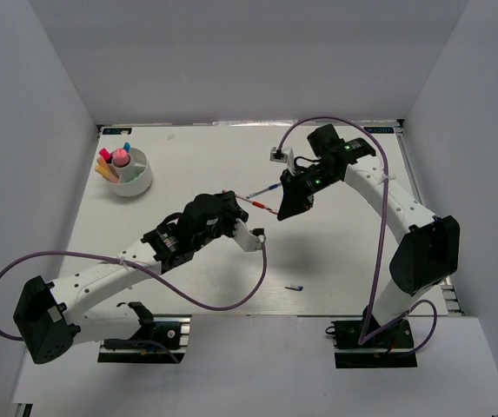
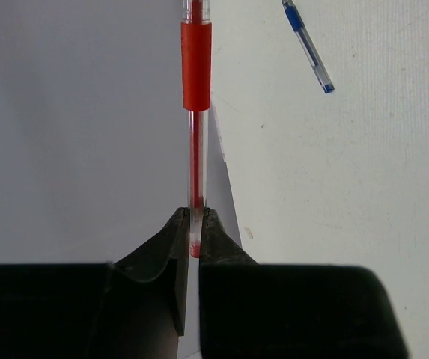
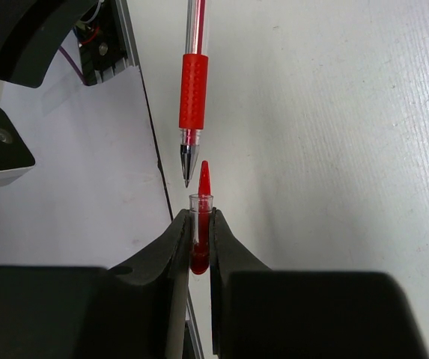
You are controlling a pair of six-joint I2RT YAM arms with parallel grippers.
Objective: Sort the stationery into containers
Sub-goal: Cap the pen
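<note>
Above the table's middle, my left gripper [image 1: 229,207] [image 2: 196,218] is shut on the rear end of a red pen [image 2: 196,67] [image 1: 257,206]. The pen points toward my right gripper [image 1: 285,207] [image 3: 201,222]. That gripper is shut on a red pen cap [image 3: 202,196], open end toward the pen. The red pen [image 3: 193,90] has its metal tip just short of the cap's mouth and slightly to its left. A blue pen [image 2: 308,46] [image 1: 263,189] lies on the table under the two grippers. The white bowl [image 1: 142,185] at the far left holds a pink round-topped stick [image 1: 121,156] and several markers.
A small blue cap [image 1: 294,287] lies near the table's front edge, between the two arm bases. A purple cable loops from each arm. Grey walls close the table in on the left, back and right.
</note>
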